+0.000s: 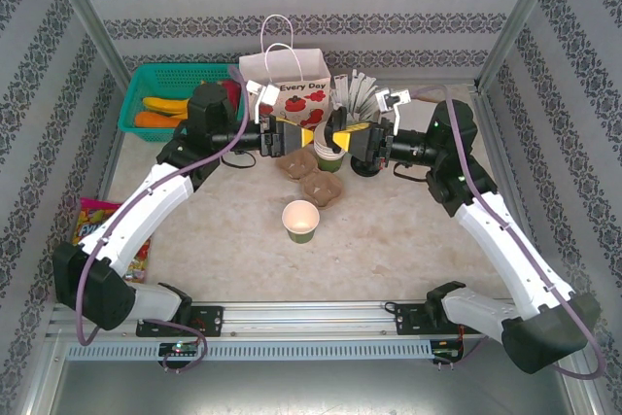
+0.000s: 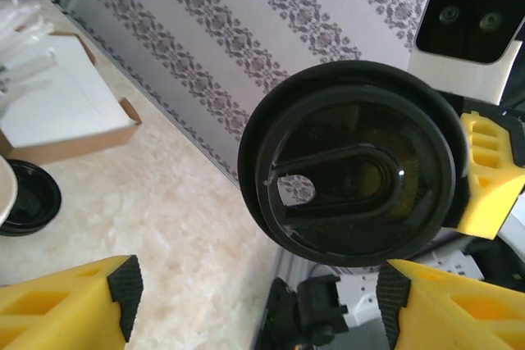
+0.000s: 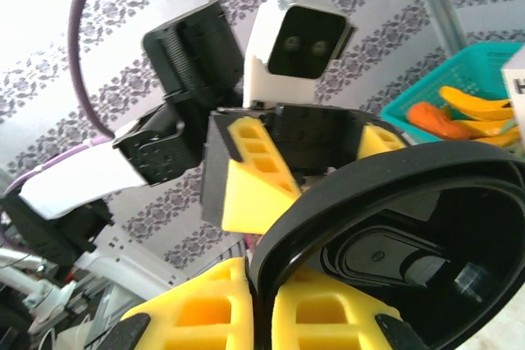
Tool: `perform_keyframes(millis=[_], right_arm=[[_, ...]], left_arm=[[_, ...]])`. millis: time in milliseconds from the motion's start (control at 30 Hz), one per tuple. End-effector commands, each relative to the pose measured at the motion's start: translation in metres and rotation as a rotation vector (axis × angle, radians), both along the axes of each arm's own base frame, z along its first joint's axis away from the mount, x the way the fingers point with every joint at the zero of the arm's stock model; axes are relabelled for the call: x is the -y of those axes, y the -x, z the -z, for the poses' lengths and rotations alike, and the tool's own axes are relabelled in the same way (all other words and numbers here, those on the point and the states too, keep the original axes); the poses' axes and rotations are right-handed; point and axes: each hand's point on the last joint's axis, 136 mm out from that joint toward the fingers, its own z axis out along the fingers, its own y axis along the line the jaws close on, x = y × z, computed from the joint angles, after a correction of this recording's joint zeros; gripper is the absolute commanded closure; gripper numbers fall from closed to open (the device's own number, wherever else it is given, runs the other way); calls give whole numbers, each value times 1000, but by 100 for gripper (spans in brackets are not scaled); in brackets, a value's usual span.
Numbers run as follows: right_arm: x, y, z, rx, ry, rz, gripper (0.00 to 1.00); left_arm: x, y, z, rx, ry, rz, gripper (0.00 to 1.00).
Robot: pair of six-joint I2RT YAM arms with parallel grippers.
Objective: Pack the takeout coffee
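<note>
The right pincer (image 3: 262, 311) is clamped on the rim of a black plastic lid (image 2: 353, 161) and holds it in the air just in front of the paper bag (image 1: 292, 80). The lid is turned on edge, so its face with the sip opening points at the left wrist camera. The left pincer (image 2: 258, 288) faces the lid from the other side, also just in front of the bag. Its jaws are spread wide and grip nothing, and the lid sits a little beyond the yellow fingertips (image 2: 123, 284).

The small green paper cup (image 1: 300, 221) stands upright and uncovered on the counter (image 1: 214, 230), well in front of the bag on the arm-base side. Its cream lining shows, and neither pincer touches it. Two brown pulp cup carriers (image 1: 321, 190) lie between the cup and the bag.

A teal basket (image 1: 129, 104) of orange and yellow produce sits to the left of the bag. A bunch of white-wrapped sticks (image 1: 360, 94) stands just to the bag's right.
</note>
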Motion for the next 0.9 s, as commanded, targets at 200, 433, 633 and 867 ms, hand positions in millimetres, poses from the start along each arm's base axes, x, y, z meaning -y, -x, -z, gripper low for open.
perform_keyframes(millis=[200, 433, 633, 867], right_arm=[[-17, 25, -25, 150, -17, -129, 96], [-25, 30, -26, 196, -15, -152, 97], [-28, 33, -27, 234, -18, -157, 97], [-30, 36, -30, 280, -27, -139, 98]], left_arm=[[5, 11, -24, -4, 59, 121, 36], [5, 18, -33, -12, 97, 151, 46], [5, 19, -33, -21, 106, 147, 55], [5, 19, -33, -27, 117, 152, 60]])
